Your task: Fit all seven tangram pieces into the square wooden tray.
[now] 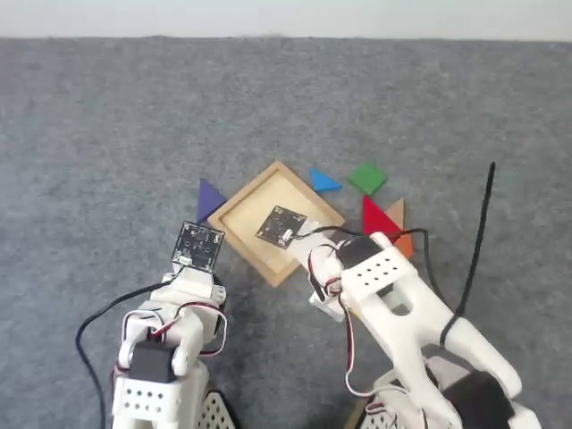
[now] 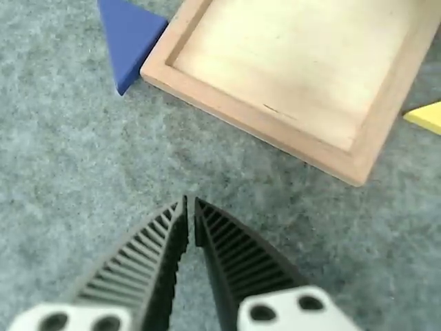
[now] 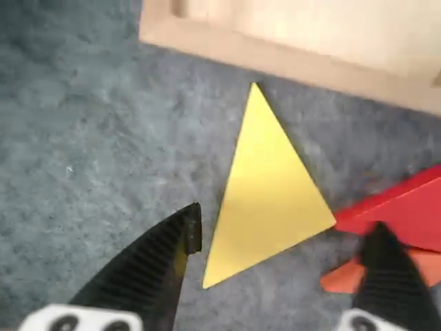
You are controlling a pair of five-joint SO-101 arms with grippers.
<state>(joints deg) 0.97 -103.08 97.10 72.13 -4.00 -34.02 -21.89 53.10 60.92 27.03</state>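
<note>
High view: square wooden tray (image 1: 243, 189), set corner-on at mid-table on grey carpet (image 1: 107, 134). Dark blue triangle (image 1: 209, 198) touches its left rim. Light blue triangle (image 1: 323, 181) and green square (image 1: 367, 177) lie just beyond its far-right side. Red triangle (image 1: 375, 217) and orange piece (image 1: 404, 243) lie to its right, partly under the right arm (image 1: 384, 277). The left arm (image 1: 192, 268) stands near-left of the tray. Left wrist view: left gripper (image 2: 189, 214) over bare carpet, just short of the tray's near rim, jaws closed on nothing. Right wrist view: right gripper (image 3: 286, 231), jaws spread wide, straddling the yellow triangle (image 3: 265, 186), which lies flat just outside the tray rim, its corner meeting the red triangle.
</note>
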